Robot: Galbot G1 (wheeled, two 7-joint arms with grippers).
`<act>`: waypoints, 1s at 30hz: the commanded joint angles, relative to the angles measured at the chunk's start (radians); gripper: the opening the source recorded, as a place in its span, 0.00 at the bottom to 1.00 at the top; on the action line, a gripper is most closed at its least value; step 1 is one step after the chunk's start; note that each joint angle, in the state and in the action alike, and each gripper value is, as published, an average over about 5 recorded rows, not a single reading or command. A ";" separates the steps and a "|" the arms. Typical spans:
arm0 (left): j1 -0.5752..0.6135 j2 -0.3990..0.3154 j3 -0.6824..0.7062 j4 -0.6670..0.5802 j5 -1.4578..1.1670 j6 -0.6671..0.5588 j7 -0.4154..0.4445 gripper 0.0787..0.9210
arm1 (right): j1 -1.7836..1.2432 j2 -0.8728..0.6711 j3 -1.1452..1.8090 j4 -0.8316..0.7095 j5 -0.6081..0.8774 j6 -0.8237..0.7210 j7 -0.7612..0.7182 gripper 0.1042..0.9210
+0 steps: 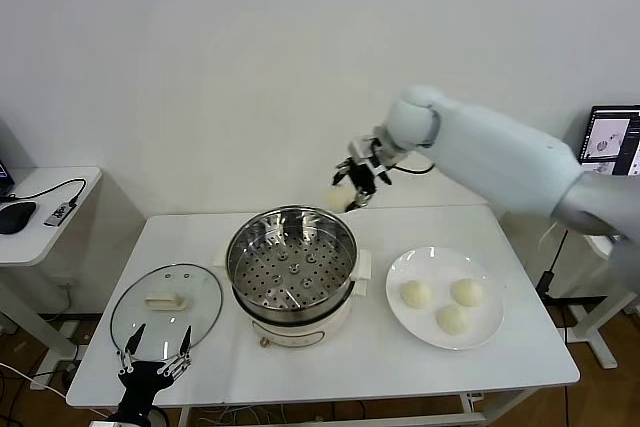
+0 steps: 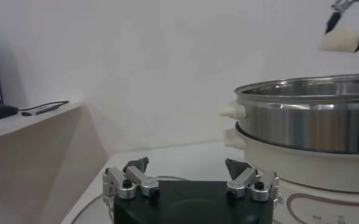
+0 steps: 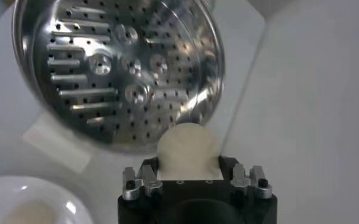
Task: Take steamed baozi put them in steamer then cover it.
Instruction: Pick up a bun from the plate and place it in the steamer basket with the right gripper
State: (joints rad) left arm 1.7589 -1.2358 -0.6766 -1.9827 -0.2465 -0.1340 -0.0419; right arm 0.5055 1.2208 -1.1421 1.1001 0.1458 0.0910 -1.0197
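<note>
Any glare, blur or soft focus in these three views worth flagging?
Head view: even light, glare spots on the steamer tray. Left wrist view: steamer wall streaked with reflections, left gripper soft-focused. Right wrist view: bright highlights on the perforated tray; baozi in the right gripper slightly blurred.

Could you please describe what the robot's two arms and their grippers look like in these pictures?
The right arm has a smooth, rounded shell, white to pale grey, with a ball-like joint near the wrist. A thin dark cable runs by the right gripper, which is black with slim fingers and silver metal parts. The left gripper matches it: a black body, silver finger links with dark screws, and black fingertips. Of the left arm only the gripper shows.
</note>
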 commanded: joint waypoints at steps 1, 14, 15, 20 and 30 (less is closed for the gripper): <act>0.000 0.000 0.000 -0.001 -0.004 0.000 0.000 0.88 | 0.026 0.110 -0.080 -0.014 -0.022 0.132 0.023 0.63; 0.007 -0.009 -0.017 -0.008 -0.004 -0.004 -0.002 0.88 | -0.071 0.234 -0.085 -0.186 -0.353 0.350 0.087 0.63; 0.006 -0.009 -0.017 -0.008 -0.004 -0.004 -0.002 0.88 | -0.076 0.239 -0.082 -0.197 -0.367 0.360 0.091 0.63; 0.002 -0.011 -0.017 -0.006 -0.003 -0.004 -0.002 0.88 | -0.099 0.257 -0.068 -0.229 -0.422 0.394 0.110 0.63; -0.004 -0.010 -0.019 -0.001 -0.003 -0.004 -0.004 0.88 | -0.135 0.288 -0.035 -0.290 -0.521 0.454 0.139 0.69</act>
State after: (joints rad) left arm 1.7537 -1.2472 -0.6957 -1.9847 -0.2495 -0.1379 -0.0463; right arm 0.3872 1.4851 -1.1774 0.8442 -0.3036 0.5025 -0.8881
